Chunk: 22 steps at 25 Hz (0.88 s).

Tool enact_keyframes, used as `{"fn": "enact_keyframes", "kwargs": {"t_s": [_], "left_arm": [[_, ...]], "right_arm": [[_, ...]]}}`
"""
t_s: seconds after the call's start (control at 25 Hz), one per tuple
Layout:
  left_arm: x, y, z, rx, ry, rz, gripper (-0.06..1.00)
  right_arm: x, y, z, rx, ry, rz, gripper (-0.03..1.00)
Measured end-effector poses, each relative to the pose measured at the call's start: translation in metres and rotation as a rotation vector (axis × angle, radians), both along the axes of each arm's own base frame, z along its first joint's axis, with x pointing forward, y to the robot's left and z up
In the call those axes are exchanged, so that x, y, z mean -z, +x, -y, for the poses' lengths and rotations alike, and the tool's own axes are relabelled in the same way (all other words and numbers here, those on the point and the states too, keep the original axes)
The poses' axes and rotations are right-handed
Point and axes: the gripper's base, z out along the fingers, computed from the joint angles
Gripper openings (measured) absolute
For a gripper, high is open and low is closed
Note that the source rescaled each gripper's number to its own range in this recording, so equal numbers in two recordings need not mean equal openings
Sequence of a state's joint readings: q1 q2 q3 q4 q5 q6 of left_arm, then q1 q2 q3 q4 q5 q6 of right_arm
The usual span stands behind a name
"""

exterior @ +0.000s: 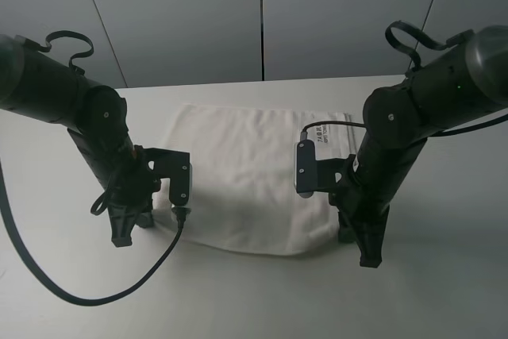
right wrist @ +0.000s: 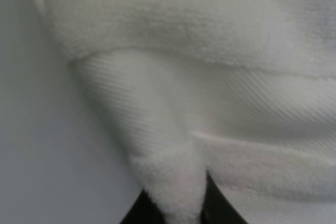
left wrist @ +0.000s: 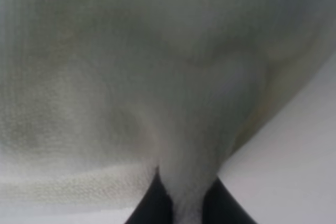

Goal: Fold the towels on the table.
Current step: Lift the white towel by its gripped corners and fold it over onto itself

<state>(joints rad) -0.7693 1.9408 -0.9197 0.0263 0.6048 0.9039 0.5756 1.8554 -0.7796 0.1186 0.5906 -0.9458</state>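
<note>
An off-white towel (exterior: 254, 172) lies spread on the white table (exterior: 262, 299), its printed label (exterior: 329, 134) at the far right edge. My left gripper (exterior: 133, 228) stands at the towel's near left corner. In the left wrist view a ridge of towel (left wrist: 157, 77) runs down between the dark fingers (left wrist: 147, 211) of the left gripper (left wrist: 186, 205), which is shut on it. My right gripper (exterior: 359, 245) stands at the near right corner. In the right wrist view, the right gripper (right wrist: 178, 205) is shut on a fold of the towel (right wrist: 210, 40) between its fingers (right wrist: 218, 208).
A black cable (exterior: 95, 295) loops over the table from the left arm toward the near edge. Grey wall panels (exterior: 262, 13) rise just behind the table's far edge. Bare tabletop lies on both sides of the towel and in front of it.
</note>
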Motion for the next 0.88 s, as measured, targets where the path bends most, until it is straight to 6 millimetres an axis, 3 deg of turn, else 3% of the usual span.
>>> {"fn": "enact_keyframes", "kwargs": {"t_s": [0.52, 0.88], "left_arm": [[-0.004, -0.019, -0.007, -0.135, 0.097, -0.182, 0.0], [-0.05, -0.029, -0.009, -0.178, 0.003, -0.183, 0.0]], "right_arm": [[-0.037, -0.022, 0.003, 0.052, 0.025, -0.138, 0.0], [-0.044, -0.034, 0.003, 0.086, 0.029, -0.267, 0.0]]}}
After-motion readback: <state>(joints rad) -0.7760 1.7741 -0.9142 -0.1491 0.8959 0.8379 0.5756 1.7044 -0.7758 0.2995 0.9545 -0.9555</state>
